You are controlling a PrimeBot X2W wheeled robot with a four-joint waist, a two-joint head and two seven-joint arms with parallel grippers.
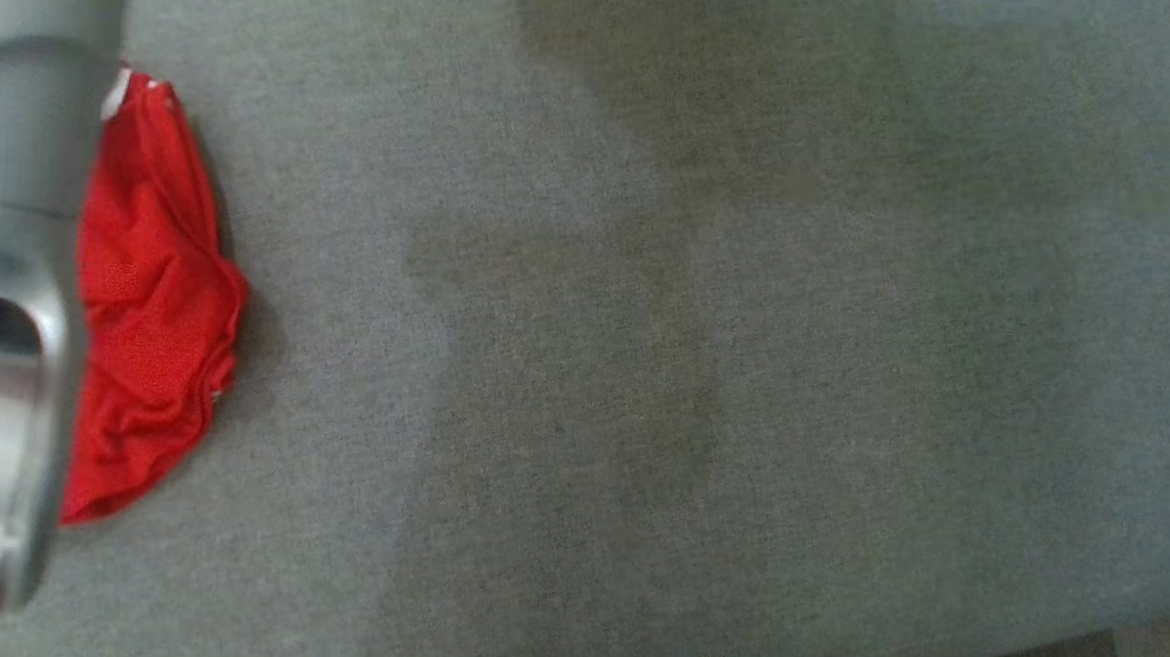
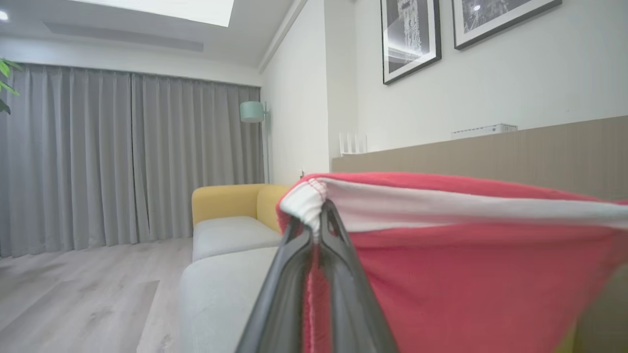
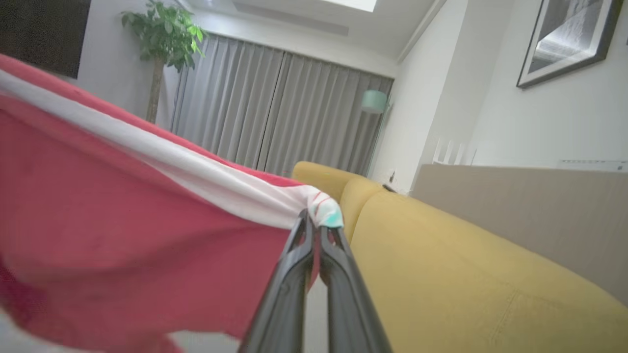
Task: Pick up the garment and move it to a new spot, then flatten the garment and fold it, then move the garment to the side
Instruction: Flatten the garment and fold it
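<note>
Left gripper (image 2: 316, 223) and right gripper (image 3: 316, 226), jaws pressed together, each pinch one end of the white band (image 2: 441, 208) of the red garment (image 2: 466, 284) — it hangs stretched between them above the grey sofa seat (image 1: 693, 374), probably to spread it for flattening

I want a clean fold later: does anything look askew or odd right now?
Nothing damaged. The left gripper and right gripper each pinch an end of the garment by its white band, drawn taut between them. The red cloth looks crumpled against the grey cushion.
</note>
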